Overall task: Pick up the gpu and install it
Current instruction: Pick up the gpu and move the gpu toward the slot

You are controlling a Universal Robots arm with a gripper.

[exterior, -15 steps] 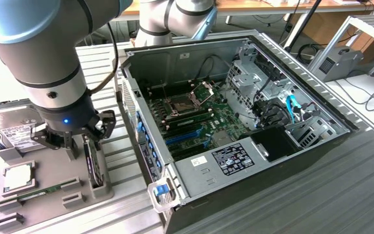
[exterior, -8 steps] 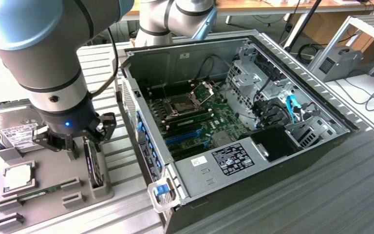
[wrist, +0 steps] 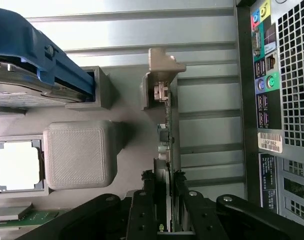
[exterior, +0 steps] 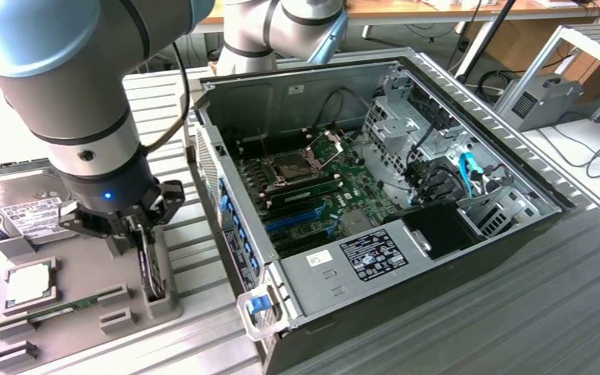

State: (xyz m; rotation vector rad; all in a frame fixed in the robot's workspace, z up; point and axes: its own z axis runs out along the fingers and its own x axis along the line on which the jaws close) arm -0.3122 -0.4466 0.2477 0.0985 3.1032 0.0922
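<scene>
The gpu (exterior: 154,272) is a slim black card standing edge-on in a slot of the grey parts holder (exterior: 81,258) at the exterior view's left. My gripper (exterior: 140,234) is lowered straight over its upper edge. In the wrist view the gpu (wrist: 167,125) runs away from the gripper (wrist: 165,184), its bracket end resting in a grey support block. The two black fingers (wrist: 148,192) are still closing on both faces of the card.
The holder also carries a silver hard drive (exterior: 24,207), a CPU (exterior: 29,285) and a green memory stick (exterior: 71,306). The open computer case (exterior: 508,168) lies just to the exterior view's right, its motherboard with blue slots (exterior: 294,219) exposed. The case's rear ports (wrist: 264,85) are close beside the gripper.
</scene>
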